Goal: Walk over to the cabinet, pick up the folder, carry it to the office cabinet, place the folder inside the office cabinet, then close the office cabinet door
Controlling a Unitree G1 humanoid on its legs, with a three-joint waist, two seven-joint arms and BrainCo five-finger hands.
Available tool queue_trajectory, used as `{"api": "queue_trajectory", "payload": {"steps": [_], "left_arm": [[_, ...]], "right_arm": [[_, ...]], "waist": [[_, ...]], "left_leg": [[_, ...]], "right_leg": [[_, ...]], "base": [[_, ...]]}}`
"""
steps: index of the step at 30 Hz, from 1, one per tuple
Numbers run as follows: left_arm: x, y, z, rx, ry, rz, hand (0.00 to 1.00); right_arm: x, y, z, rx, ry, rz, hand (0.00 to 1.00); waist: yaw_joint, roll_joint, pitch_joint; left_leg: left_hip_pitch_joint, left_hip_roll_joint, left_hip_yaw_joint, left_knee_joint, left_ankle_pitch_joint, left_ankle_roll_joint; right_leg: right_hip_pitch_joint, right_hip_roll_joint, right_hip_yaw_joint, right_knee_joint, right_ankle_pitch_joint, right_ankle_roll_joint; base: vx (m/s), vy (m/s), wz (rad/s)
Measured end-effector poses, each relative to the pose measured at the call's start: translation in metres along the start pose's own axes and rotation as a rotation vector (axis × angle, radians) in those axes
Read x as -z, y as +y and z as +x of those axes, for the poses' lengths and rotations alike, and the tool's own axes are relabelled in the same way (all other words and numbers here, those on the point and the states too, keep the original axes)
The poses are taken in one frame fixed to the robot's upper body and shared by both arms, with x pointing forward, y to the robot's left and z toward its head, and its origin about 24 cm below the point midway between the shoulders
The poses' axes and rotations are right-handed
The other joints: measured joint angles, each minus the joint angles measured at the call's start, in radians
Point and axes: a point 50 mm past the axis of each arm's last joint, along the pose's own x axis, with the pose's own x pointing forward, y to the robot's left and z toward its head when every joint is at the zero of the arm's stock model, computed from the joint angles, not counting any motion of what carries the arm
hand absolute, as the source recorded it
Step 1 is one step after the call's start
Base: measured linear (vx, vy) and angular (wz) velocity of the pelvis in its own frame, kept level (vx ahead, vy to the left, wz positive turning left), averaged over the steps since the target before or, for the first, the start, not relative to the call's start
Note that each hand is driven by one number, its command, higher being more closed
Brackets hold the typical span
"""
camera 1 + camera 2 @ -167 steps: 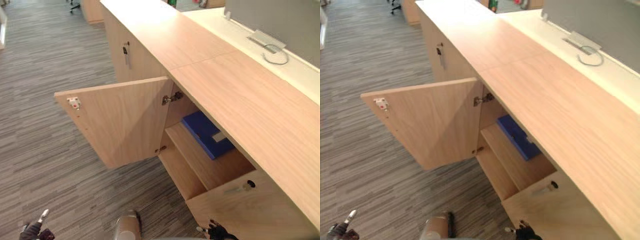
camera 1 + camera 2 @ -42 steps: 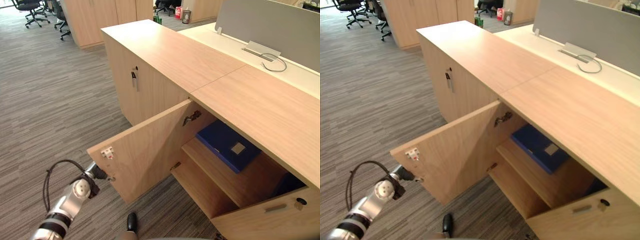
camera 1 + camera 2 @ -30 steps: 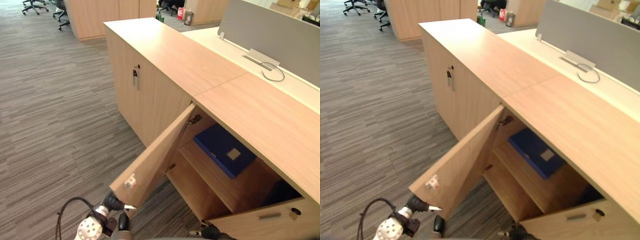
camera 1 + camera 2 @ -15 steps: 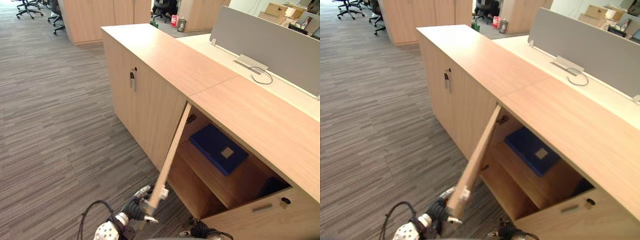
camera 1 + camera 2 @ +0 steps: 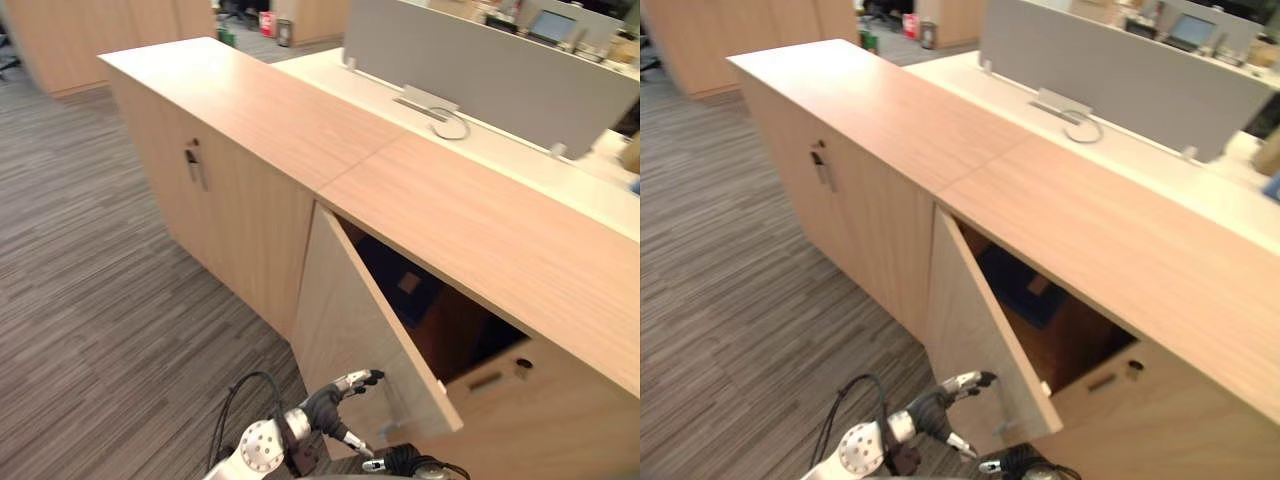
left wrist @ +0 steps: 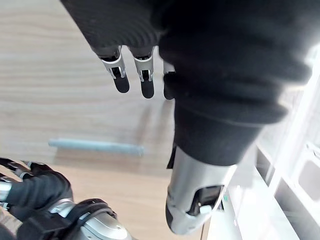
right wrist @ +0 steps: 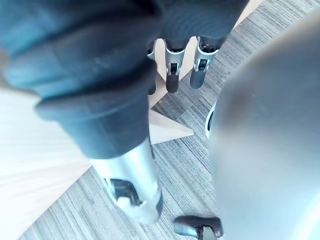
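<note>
We're looking down a long pale-wood office cabinet [image 5: 480,230] that runs across the striped grey carpet [image 5: 90,300]. Behind it is a white worktop [image 5: 480,135] with a grey divider screen [image 5: 480,70].

The cabinet door [image 5: 350,330] stands at a slant. It is hinged on the left and its free edge angles out toward the robot, leaving a dark wedge of opening on its right side. In that gap you can make out the folder [image 5: 1012,280]. It's dark blue with a small pale label and lies flat inside the cabinet, well apart from both hands.

The left hand [image 5: 335,400] is low down at the outer face of the door. Its fingers [image 6: 120,80] are straight and side by side, pointing at the wood and curled round nothing. The wrist view also catches a slim grey handle bar [image 6: 95,146] on the wood just past them.

The right hand [image 5: 405,464] hangs low at the near edge of the scene. Its fingers [image 7: 172,80] are loose and straight, holding nothing above the carpet. Further left, the neighbouring door has a small metal handle [image 5: 195,165].
</note>
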Motion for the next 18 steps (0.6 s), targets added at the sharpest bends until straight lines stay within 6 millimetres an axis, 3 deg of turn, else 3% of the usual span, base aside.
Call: {"api": "queue_trajectory", "payload": {"steps": [2, 3, 5, 6, 9, 13, 18], "left_arm": [[-0.006, -0.004, 0.006, 0.015, -0.028, -0.006, 0.00], [-0.007, -0.006, 0.008, 0.028, -0.037, -0.009, 0.00], [-0.010, -0.014, 0.012, 0.068, -0.049, -0.016, 0.00], [-0.011, -0.020, 0.014, 0.098, -0.054, -0.018, 0.00], [-0.008, -0.029, 0.014, 0.135, -0.046, -0.027, 0.00], [-0.005, -0.028, 0.014, 0.132, -0.034, -0.029, 0.00], [0.000, -0.022, 0.010, 0.107, -0.004, -0.024, 0.00]], "right_arm": [[-0.007, -0.001, 0.001, 0.003, -0.023, 0.014, 0.00], [-0.007, 0.000, 0.001, -0.001, -0.026, 0.022, 0.00], [-0.001, -0.002, 0.000, 0.003, -0.011, 0.029, 0.00], [0.009, -0.004, -0.002, 0.012, 0.011, 0.045, 0.00], [0.016, -0.019, -0.004, 0.068, 0.027, 0.129, 0.00], [0.024, -0.028, -0.006, 0.109, 0.042, 0.257, 0.00], [0.035, -0.040, -0.010, 0.165, 0.059, 0.372, 0.00]], "waist": [[-0.003, 0.011, -0.004], [-0.004, 0.005, -0.009], [-0.020, 0.008, -0.012], [-0.027, 0.012, -0.016], [-0.046, 0.037, -0.032], [-0.066, 0.066, -0.053], [-0.085, 0.077, -0.061]], "left_leg": [[0.022, 0.017, 0.077, -0.001, -0.012, 0.001], [0.037, 0.015, 0.114, -0.004, -0.017, -0.002], [0.059, 0.015, 0.157, -0.003, -0.025, -0.011], [0.066, 0.015, 0.167, 0.000, -0.026, -0.014], [0.088, 0.032, 0.210, 0.000, -0.032, -0.024], [0.120, 0.046, 0.280, 0.000, -0.047, -0.047], [0.153, 0.049, 0.349, 0.002, -0.071, -0.068]], "right_leg": [[-0.009, 0.008, -0.077, -0.029, 0.026, -0.039], [-0.010, 0.003, -0.107, -0.038, 0.014, -0.048], [-0.009, 0.014, -0.114, -0.078, 0.011, -0.042], [-0.009, 0.031, -0.092, -0.104, 0.022, -0.021], [-0.007, 0.075, -0.032, -0.164, 0.056, -0.010], [-0.009, 0.113, 0.045, -0.210, 0.086, -0.002], [-0.011, 0.134, 0.110, -0.235, 0.098, 0.000]], "base": [[-0.05, -0.020, -1.12], [-0.05, -0.046, -1.27], [-0.04, -0.039, -0.74], [-0.02, -0.057, -0.56], [-0.01, -0.073, -0.65], [0.01, -0.054, -0.56], [0.02, -0.010, -0.40]]}}
